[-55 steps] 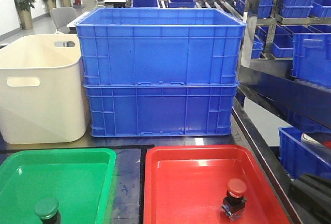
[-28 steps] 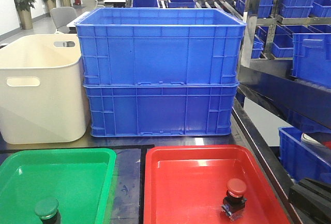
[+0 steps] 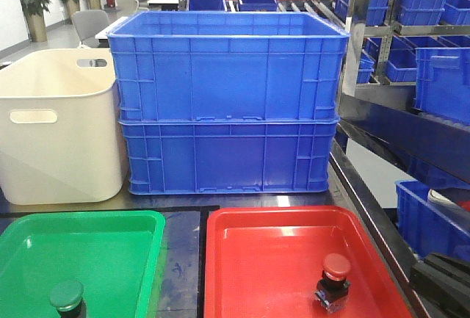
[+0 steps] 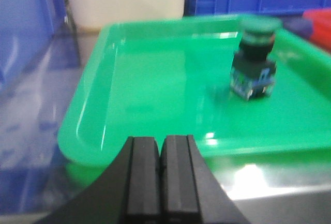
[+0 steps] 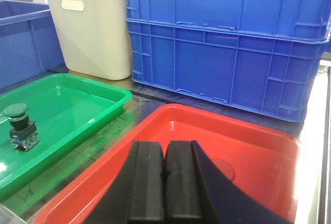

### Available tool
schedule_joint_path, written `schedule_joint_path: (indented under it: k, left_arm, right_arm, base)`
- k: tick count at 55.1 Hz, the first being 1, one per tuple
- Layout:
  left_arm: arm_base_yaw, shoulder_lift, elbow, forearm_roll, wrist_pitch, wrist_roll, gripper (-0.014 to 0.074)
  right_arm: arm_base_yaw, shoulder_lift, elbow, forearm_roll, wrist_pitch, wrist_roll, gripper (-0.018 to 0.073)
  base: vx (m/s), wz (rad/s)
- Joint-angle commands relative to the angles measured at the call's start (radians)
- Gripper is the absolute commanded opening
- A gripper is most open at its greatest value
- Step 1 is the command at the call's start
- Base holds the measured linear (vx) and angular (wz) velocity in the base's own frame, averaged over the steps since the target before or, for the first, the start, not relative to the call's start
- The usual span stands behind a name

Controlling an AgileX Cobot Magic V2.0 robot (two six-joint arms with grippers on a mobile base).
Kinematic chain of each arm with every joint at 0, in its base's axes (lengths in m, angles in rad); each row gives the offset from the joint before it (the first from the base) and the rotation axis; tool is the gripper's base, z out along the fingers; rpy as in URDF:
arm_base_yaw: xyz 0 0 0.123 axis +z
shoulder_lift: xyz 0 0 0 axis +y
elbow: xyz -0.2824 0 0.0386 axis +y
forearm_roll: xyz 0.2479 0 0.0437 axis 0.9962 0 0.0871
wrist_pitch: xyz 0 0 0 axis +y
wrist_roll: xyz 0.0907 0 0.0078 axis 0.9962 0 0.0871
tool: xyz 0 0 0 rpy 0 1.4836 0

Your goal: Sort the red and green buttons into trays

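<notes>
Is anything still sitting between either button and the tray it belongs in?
No. The green button already sits in the green tray, and the red button in the red tray. Both grippers, left and right, are shut and empty.

Metal shelving stacked with blue crates fills the right, with potted plants and a grey chair far left.

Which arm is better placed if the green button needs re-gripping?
Left. Its shut claw faces the green tray holding the green button; the right claw, also shut, points at the red tray.
</notes>
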Motion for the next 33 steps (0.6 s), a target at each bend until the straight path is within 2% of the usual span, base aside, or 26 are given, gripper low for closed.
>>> schedule_joint_path:
  k: [1, 33]
  left_arm:
    - [0.002, -0.007, -0.025, -0.011, -0.063, 0.004, -0.0006]
    - [0.002, -0.005, -0.025, -0.011, -0.064, 0.004, -0.0006]
  right_arm:
    - [-0.002, 0.0, -0.029, 0.012, 0.017, -0.001, -0.0008]
    - [-0.002, 0.0, -0.029, 0.011, 0.018, -0.001, -0.0008]
  base:
    - [0.0, -0.01]
    - [0.0, 0.0]
